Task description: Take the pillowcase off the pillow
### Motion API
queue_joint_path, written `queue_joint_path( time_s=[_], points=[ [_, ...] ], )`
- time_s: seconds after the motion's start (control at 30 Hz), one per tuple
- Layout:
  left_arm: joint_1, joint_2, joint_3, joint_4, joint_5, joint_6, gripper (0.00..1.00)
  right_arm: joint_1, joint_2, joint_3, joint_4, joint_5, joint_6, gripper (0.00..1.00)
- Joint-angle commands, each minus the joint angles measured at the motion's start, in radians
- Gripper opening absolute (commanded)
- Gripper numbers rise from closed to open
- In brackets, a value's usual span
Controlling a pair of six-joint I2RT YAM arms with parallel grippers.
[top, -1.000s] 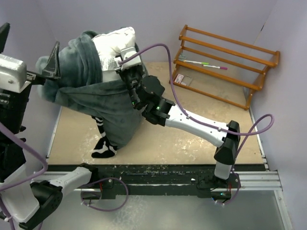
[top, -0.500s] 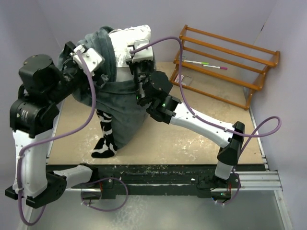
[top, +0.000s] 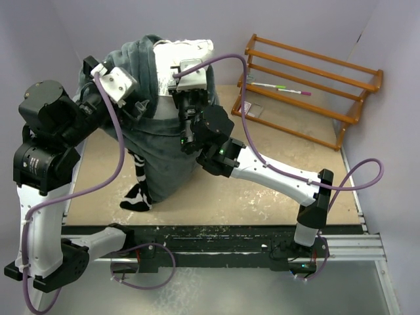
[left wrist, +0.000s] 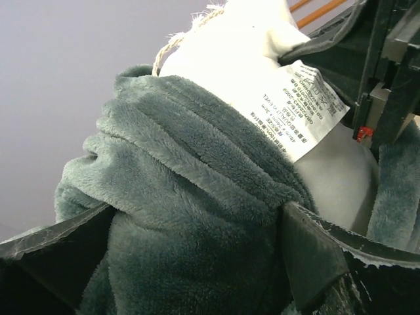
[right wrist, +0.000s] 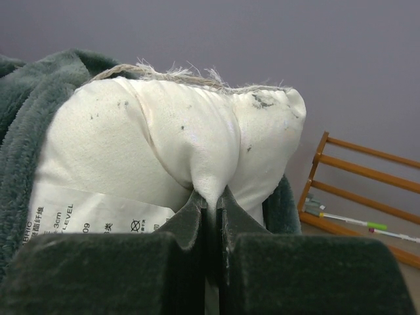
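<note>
Toward 12 o'clock: pillow point(top: 190, 50) held up, pillowcase point(top: 157, 141) sagging to table point(top: 262, 197).
Right fingers point(right wrist: 189, 213): clenched on pillow.
Left fingers point(left wrist: 316, 252): spread, astride pillowcase.

Most of the pillow point(top: 189, 50) buried inside the pillowcase point(top: 157, 147) (only its top end shows), label point(left wrist: 300, 106) print partly readable

The white pillow point(top: 191, 48) pokes from the grey pillowcase point(top: 161, 147), whose zebra-striped corner reaches the table point(top: 262, 190).
</note>
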Motion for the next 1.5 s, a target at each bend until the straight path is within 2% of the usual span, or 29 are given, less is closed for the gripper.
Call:
queue_joint_path(
  time_s=[0.0,0.17,0.3,0.4,0.57,0.73,0.87,1.1,1.3,1.47],
  points=[
    [-0.005,-0.037,-0.071,0.181,0.146,-0.102,0.99,0.046,-0.039,0.047,0.05,-0.067,0.034,0.0],
    [-0.004,-0.088,-0.089,0.238,0.348,-0.171,0.99,0.046,-0.027,0.046,0.019,-0.078,0.03,0.0],
    [-0.004,-0.142,-0.14,0.35,0.399,-0.235,0.99,0.041,-0.017,0.058,-0.021,-0.09,0.045,0.0],
    [-0.004,-0.125,-0.144,0.328,0.349,-0.221,0.99,0.039,-0.017,0.061,-0.038,-0.093,0.059,0.0],
    [-0.006,-0.049,-0.152,0.186,0.213,-0.141,1.0,0.04,-0.018,0.07,-0.035,-0.085,0.072,0.0],
    [-0.004,0.034,-0.14,0.129,0.069,-0.145,0.99,0.042,-0.039,0.038,-0.023,-0.093,0.107,0.0],
    [-0.005,0.031,-0.178,0.21,-0.098,-0.1,0.85,0.042,-0.108,-0.05,0.011,-0.121,0.125,0.0],
    [-0.005,0.022,-0.244,0.262,-0.219,-0.024,0.66,0.042,-0.202,-0.174,0.112,-0.16,0.145,0.0],
    [-0.005,0.011,-0.269,0.34,-0.318,0.018,0.43,0.037,-0.27,-0.272,0.12,-0.183,0.168,0.0],
    [-0.005,-0.027,-0.237,0.382,-0.302,0.042,0.37,-0.002,-0.327,-0.372,0.1,-0.172,0.227,0.0]
  ],
)
